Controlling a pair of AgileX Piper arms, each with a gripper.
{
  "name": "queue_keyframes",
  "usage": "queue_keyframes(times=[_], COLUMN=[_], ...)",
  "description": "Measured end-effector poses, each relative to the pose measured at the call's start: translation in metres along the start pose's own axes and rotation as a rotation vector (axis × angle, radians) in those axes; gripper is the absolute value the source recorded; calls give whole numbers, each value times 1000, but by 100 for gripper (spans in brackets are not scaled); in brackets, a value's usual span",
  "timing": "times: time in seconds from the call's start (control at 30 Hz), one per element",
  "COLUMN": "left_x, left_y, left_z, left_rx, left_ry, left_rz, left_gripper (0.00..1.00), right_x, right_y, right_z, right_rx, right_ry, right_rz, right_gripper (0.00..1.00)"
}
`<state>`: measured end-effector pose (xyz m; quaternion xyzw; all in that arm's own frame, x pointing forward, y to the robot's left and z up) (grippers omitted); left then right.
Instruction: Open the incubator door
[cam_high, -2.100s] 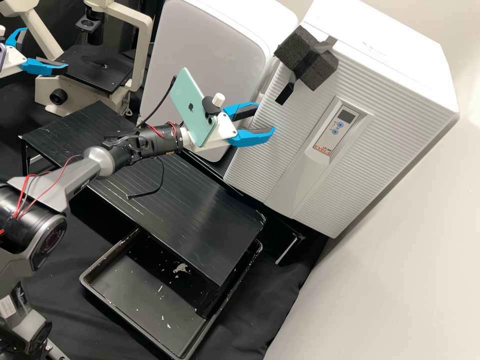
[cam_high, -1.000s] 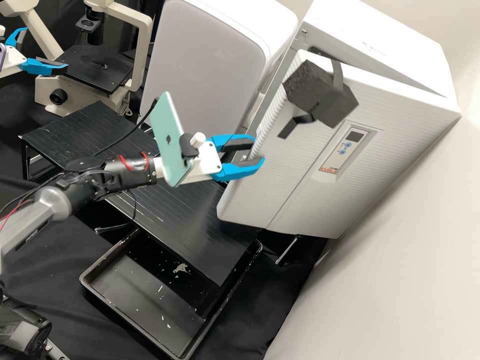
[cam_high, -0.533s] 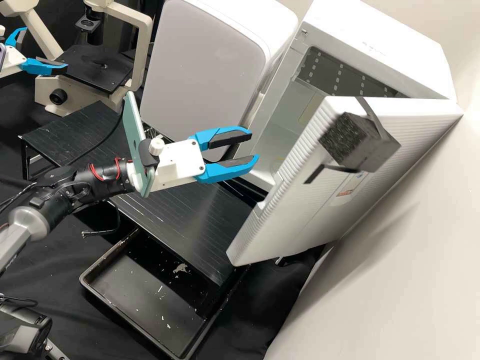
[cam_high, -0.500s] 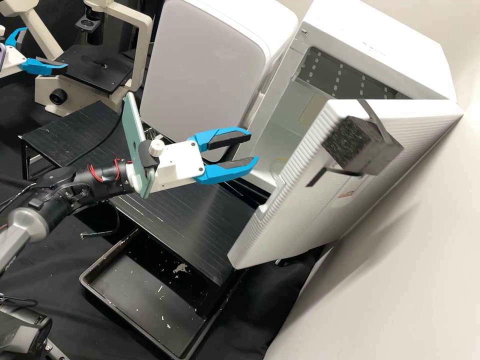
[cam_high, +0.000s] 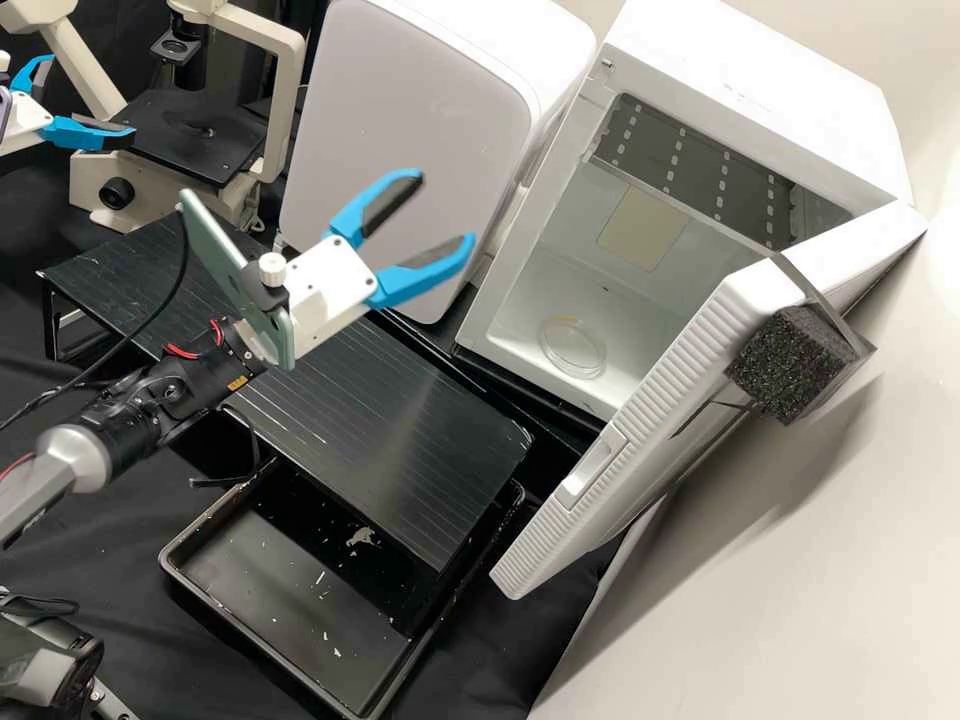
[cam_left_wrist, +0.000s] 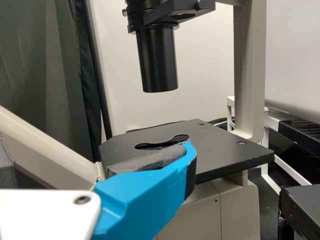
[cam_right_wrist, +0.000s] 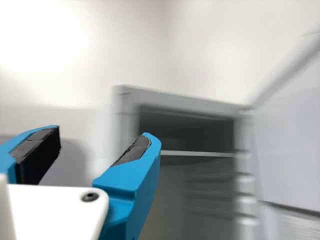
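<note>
The white incubator (cam_high: 770, 95) stands at the back right in the high view, its ribbed door (cam_high: 640, 440) swung wide towards the front right. Its interior shows, with a round clear dish inside. My right gripper (cam_high: 446, 208) is open in front of the neighbouring white unit, left of the incubator and apart from the door. In the right wrist view the same gripper (cam_right_wrist: 105, 134) holds nothing, with the incubator's cavity (cam_right_wrist: 195, 180) beyond it. My left gripper (cam_high: 90, 100) stands open beside the microscope; in the left wrist view that gripper (cam_left_wrist: 95, 157) is near the microscope stage (cam_left_wrist: 225, 147).
A black foam block (cam_high: 795, 365) is strapped to the door's front. The other white unit (cam_high: 410, 130) is close beside the incubator. A black slatted stand (cam_high: 380, 420) and a dark tray (cam_high: 185, 570) lie in front, the microscope (cam_high: 280, 30) at the back left.
The door has swung from closed to wide, its edge at the right gripper's fingers about a second ago. That gripper then moved clear to the back left and spread. The left gripper kept still.
</note>
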<state>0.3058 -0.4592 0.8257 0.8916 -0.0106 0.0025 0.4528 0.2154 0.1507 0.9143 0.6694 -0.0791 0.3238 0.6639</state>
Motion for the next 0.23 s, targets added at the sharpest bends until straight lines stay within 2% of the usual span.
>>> queue_keyframes(times=[0.1,0.23], left_x=[0,0], left_y=[0,0], left_z=[0,0], left_rx=[0,0], left_ry=[0,0], left_rz=[0,0], left_gripper=[100,100], right_x=[-5,-11], right_y=[-17,-35], right_z=[6,13], right_rx=[31,52], right_ry=[62,88], right_rz=[-85,-179], right_gripper=[100,100])
